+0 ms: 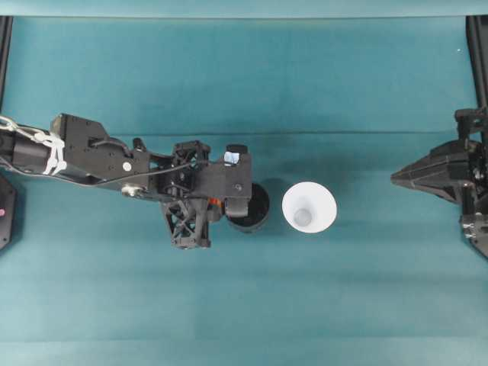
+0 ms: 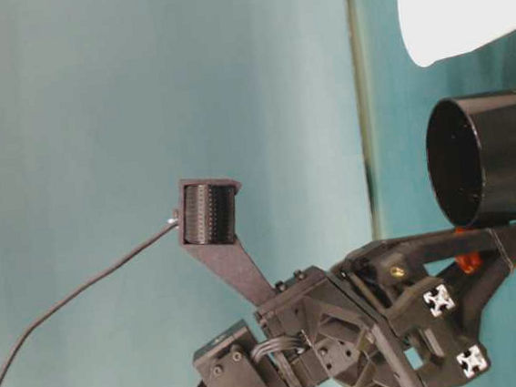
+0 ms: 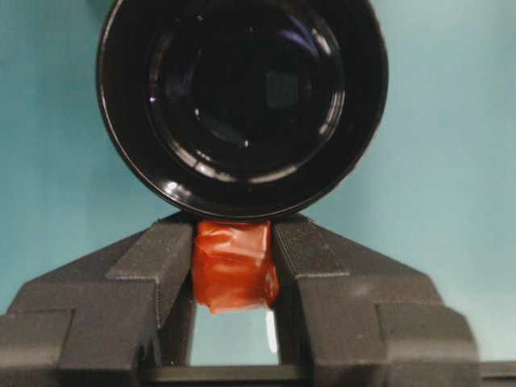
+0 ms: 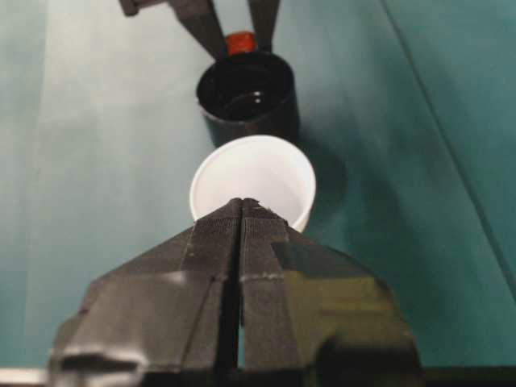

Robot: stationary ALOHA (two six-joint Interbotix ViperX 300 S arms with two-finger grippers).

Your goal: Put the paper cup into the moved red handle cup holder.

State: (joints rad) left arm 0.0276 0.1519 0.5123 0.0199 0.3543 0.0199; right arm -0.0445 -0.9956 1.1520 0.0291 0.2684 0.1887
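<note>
My left gripper (image 3: 234,266) has its fingers clamped on the orange tab of the red handle cup holder (image 1: 252,207). The paper cup (image 1: 309,207) stands untouched just right of it on the desk (image 1: 229,305); my right gripper (image 4: 240,211), fingers pressed together and empty, waits far right.

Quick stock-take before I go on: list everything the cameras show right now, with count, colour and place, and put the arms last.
paper cup: one, white, upright on the table's middle, just right of the holder in the overhead view, apart from both grippers.
red handle cup holder: one, glossy black with a red-orange handle tab, open top up, beside the cup, looks empty in the left wrist view.
table cover: one, teal, under everything.
left gripper: one, black, fingers closed on the holder's red tab.
right gripper: one, black, jaws pressed together on nothing, at the right edge of the overhead view, pointing toward the cup.
</note>
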